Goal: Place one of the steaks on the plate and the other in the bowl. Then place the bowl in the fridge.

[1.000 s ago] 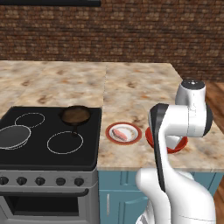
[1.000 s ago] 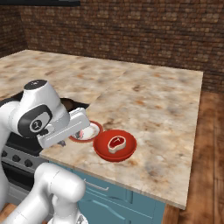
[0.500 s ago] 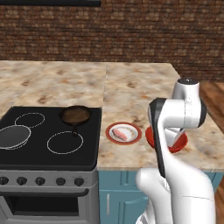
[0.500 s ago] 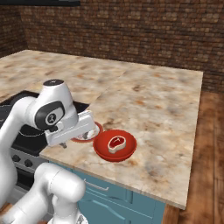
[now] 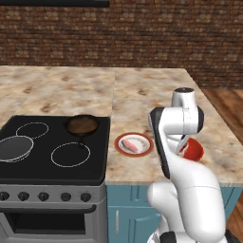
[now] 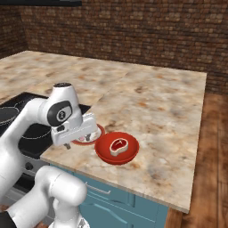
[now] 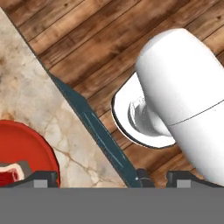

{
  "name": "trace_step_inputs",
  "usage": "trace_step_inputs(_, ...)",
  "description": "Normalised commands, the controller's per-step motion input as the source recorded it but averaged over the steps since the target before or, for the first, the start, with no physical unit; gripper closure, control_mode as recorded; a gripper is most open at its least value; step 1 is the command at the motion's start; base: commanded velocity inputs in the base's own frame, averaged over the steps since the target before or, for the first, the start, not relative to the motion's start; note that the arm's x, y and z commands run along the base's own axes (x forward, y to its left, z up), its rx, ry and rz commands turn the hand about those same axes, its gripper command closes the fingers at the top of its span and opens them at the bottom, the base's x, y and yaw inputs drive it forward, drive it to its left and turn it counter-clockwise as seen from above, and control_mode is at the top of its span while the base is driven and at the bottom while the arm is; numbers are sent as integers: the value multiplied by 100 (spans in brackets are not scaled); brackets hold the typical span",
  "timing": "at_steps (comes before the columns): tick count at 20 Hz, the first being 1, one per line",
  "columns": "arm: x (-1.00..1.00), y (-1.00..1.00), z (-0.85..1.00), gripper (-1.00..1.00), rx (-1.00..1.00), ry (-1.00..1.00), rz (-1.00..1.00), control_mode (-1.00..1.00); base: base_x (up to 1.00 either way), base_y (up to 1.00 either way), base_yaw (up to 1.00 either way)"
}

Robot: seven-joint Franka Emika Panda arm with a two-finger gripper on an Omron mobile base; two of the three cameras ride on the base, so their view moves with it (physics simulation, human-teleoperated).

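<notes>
Resting in the bowl point(image 6: 117, 148) a steak point(image 6: 119, 146), arm-hidden from left, gripper point(image 7: 113, 178) wide open, empty.

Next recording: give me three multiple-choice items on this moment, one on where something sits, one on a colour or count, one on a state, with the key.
1. Where does the plate sit?
A. on the stove
B. on the counter between the stove and the bowl
C. on the floor

2. How many steaks are in view?
A. one
B. two
C. four

3. How are the gripper jaws?
A. open, holding nothing
B. shut on a steak
C. shut on the bowl

Key: 1 B, the plate lies right of the stove with the bowl beyond it. 2 B, one steak on the plate, one steak in the bowl. 3 A, the fingertips stand wide apart with nothing between.
</notes>
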Motion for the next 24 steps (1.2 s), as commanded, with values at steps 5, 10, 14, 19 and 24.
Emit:
trace_step_inputs(5, 27, 1, -42, -100, -1, 0, -10, -100, 0, 0, 0)
trace_step_inputs(10, 21, 0, -48, -100, -3, -4, -16, -100, 0, 0, 0)
trace_step_inputs(14, 23, 1, -37, -100, -4, -11, -16, -100, 0, 0, 0)
trace_step_inputs(19, 37, 5, -29, -100, -6, -15, -18, -100, 0, 0, 0)
trace_step_inputs(24, 40, 23, -12, -100, -3, -8, -18, -100, 0, 0, 0)
